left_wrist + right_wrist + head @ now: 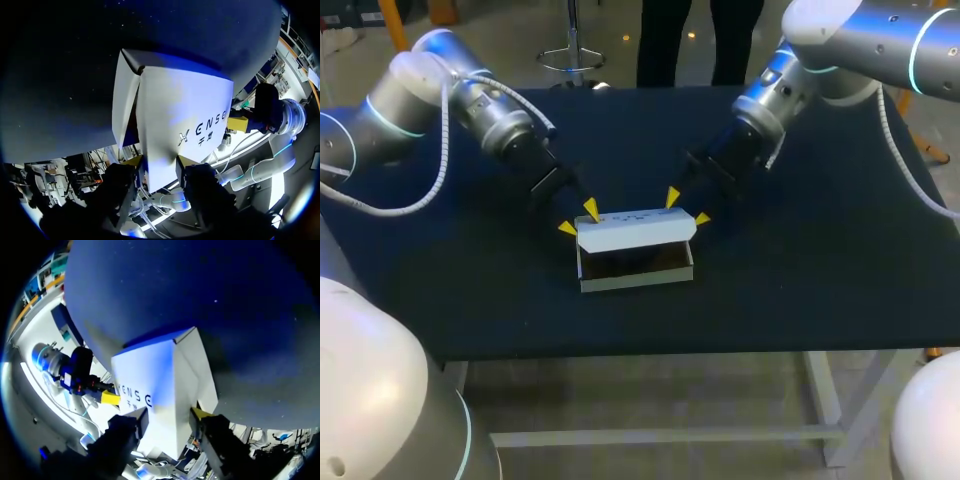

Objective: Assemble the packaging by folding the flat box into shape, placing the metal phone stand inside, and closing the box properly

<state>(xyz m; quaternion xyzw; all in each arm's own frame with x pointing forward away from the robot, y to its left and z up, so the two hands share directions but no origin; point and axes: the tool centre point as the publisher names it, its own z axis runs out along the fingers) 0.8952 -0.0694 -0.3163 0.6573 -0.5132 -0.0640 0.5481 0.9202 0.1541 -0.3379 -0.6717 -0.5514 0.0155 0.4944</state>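
A white cardboard box [636,277] stands in the middle of the dark table, its lid [636,231] raised and leaning forward over the opening. The inside is dark, and I cannot make out a phone stand in it. My left gripper [578,218] holds the lid's left end, with both yellow tips against the white panel [175,110]. At the lid's right end my right gripper [687,207] is shut the same way, and the right wrist view shows the box [150,380] filling the gap between its fingers. Each wrist view shows the other arm's gripper at the far end.
The dark blue table top [820,270] stretches out on all sides of the box, with its front edge [700,352] a short way in front of the box.
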